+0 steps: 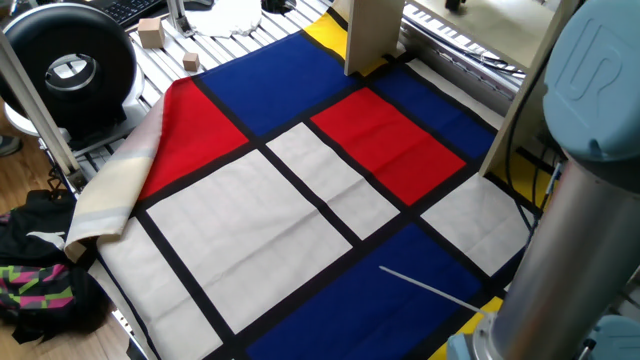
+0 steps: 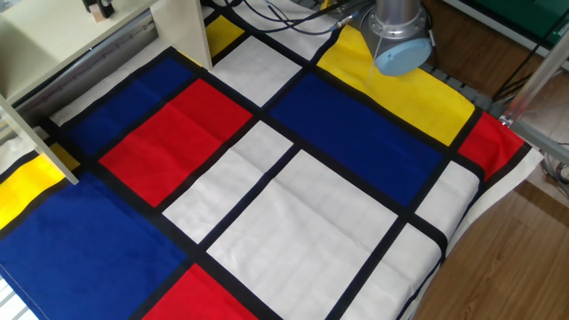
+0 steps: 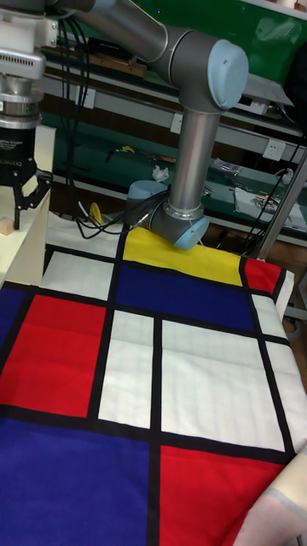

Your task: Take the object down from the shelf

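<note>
The shelf is a pale beige board structure at the back of the table; it also shows as the shelf and the shelf. The object, a tiny tan cube, sits on the shelf top at the picture's left edge. My gripper hangs low over the shelf top right by the cube, its dark fingers apart. Only the fingertips show in the two fixed views, as the gripper and the gripper. I cannot tell whether the fingers touch the cube.
A cloth of red, blue, white and yellow panels covers the table. A black round device and two larger wooden blocks lie at the far left. The arm's grey column and base stand at the table's edge. A thin white strap end sticks out from the arm's joint above the cloth.
</note>
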`<state>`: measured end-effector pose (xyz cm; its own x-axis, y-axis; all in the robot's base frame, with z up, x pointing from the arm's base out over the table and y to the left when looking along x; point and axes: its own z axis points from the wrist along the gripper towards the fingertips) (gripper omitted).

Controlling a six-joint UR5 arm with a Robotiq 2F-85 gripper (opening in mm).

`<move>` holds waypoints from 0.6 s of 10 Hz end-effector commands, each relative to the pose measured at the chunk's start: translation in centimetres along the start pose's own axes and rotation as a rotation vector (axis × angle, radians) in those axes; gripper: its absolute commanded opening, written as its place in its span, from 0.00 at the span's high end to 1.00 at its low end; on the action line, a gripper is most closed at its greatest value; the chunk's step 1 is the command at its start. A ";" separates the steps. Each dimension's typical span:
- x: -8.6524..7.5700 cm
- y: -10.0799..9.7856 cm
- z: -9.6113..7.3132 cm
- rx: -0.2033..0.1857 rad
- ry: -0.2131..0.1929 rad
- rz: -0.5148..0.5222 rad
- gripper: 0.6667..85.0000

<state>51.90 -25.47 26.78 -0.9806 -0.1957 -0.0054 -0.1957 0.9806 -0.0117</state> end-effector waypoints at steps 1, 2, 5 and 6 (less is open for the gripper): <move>-0.3 0.1 -0.4 0.007 -0.008 0.030 0.99; -0.3 0.1 -0.4 0.010 -0.007 0.032 0.99; -0.6 0.7 -1.3 0.015 -0.002 0.047 0.99; -0.9 1.1 -1.6 0.018 -0.002 0.053 0.99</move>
<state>52.15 -25.11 27.61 -0.9875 -0.1577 -0.0009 -0.1576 0.9870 -0.0317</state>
